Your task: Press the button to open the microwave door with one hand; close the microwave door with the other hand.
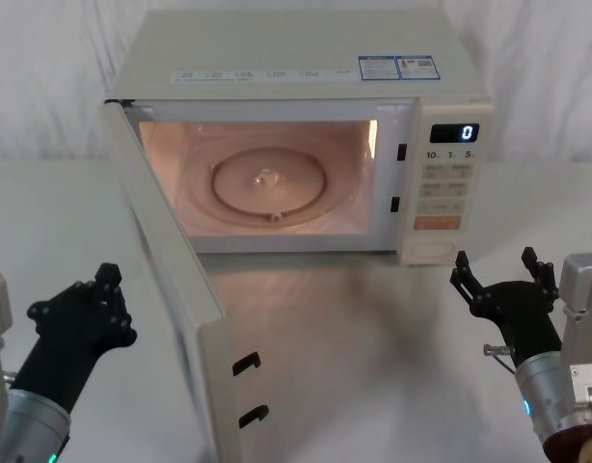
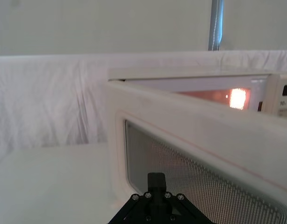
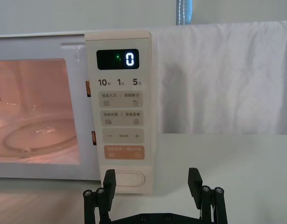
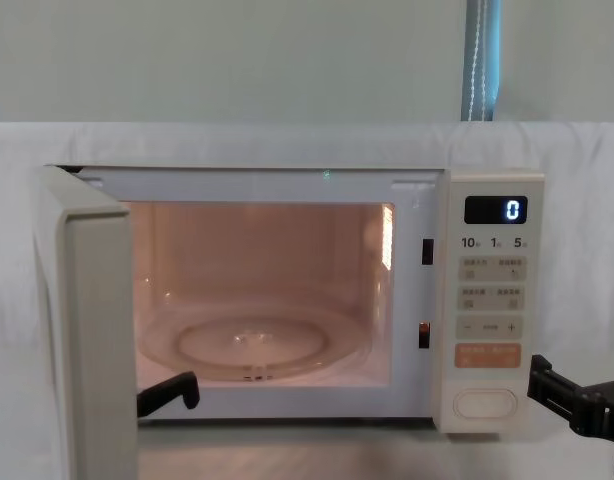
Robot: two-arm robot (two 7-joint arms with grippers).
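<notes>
Beside the swung-out microwave door (image 1: 175, 280), left claw (image 1: 103, 294) pressed together; right claw (image 1: 496, 273) spread near the button (image 1: 433, 249).

The microwave door (image 4: 92, 340) stands swung open, cavity lit, beside the button (image 4: 486, 403) below the display.

One cream-white box-shaped microwave oven (image 1: 296, 145) stands with one wide-open cream door with a dark glass window (image 1: 171, 289), one round glass turntable (image 1: 267, 183), one lit black digital display (image 1: 454, 133), one orange rectangular key (image 1: 438, 223) and one wide cream pill-shaped button (image 1: 432, 249). Two black claw-shaped grippers: left (image 1: 108, 289), right (image 1: 496, 269).
</notes>
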